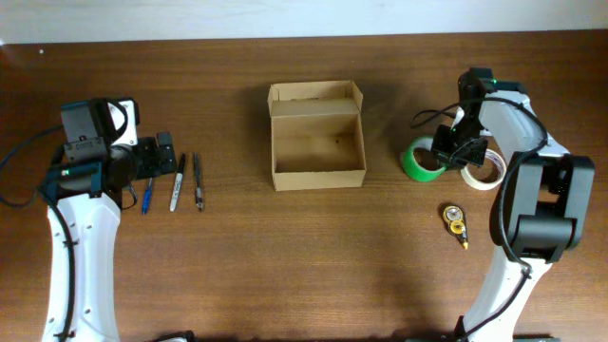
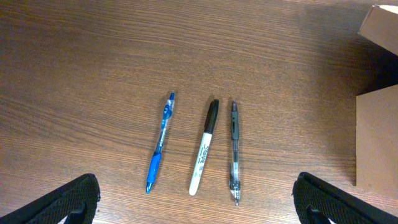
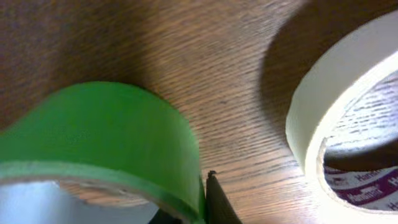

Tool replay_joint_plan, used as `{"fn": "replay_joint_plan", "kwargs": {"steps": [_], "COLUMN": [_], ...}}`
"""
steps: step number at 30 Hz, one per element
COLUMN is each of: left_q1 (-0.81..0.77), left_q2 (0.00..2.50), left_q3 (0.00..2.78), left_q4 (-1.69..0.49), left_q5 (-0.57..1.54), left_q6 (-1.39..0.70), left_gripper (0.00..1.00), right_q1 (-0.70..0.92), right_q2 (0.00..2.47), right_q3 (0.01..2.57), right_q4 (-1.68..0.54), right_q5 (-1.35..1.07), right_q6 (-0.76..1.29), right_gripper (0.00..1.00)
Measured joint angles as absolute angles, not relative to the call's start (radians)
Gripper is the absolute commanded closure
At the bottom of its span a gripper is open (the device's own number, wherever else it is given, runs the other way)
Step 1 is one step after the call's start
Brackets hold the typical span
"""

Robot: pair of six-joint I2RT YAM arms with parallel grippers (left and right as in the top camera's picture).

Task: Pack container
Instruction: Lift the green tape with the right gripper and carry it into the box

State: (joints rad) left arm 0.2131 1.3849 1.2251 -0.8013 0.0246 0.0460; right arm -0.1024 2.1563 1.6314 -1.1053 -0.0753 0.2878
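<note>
With right gripper (image 1: 458,150) closed down tight on the wall of the green tape roll (image 1: 408,163), overhead, lift straight up before swinging toward the open tan cardboard box (image 1: 318,179) in the middle of the brown wooden counter (image 1: 313,256), well apart from both arms. Avoid nudging the cream masking-tape roll (image 1: 486,180) just beside. Leave left gripper (image 1: 166,150) spread wide and empty.

Left wrist: steer clear of the blue pen (image 2: 160,144), white marker (image 2: 204,147) and clear black pen (image 2: 234,152) below.

Right wrist: note one dark finger (image 3: 214,200) pressed against the green wall, partner hidden. Test hold gently, expecting slip on so thin a wall.
</note>
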Motion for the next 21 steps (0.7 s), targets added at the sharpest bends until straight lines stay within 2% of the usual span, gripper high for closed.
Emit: {"fn": "replay_joint_plan", "kwargs": {"steps": [11,16,21], "left_q1": [0.213,0.213,0.213], "left_q2": [1.385,1.385,1.385], "left_q3": [1.225,1.225,1.225], "left_q4": [-0.801,-0.801,-0.801], "left_q5": [0.025,0.025,0.025], "left_q6": [0.046,0.046,0.046], "left_gripper": [0.01,0.00,0.00], "right_q1": [-0.097,-0.056,0.103], "right_q2": [2.116,1.942,1.727], "right_q3": [1.733,1.911,2.052], "right_q4": [-1.214,-1.246,-1.241], "right_q5": [-0.079,-0.105,-0.122], "right_q6": [0.287,0.271,0.241], "right_gripper": [0.96,0.96,0.96]}}
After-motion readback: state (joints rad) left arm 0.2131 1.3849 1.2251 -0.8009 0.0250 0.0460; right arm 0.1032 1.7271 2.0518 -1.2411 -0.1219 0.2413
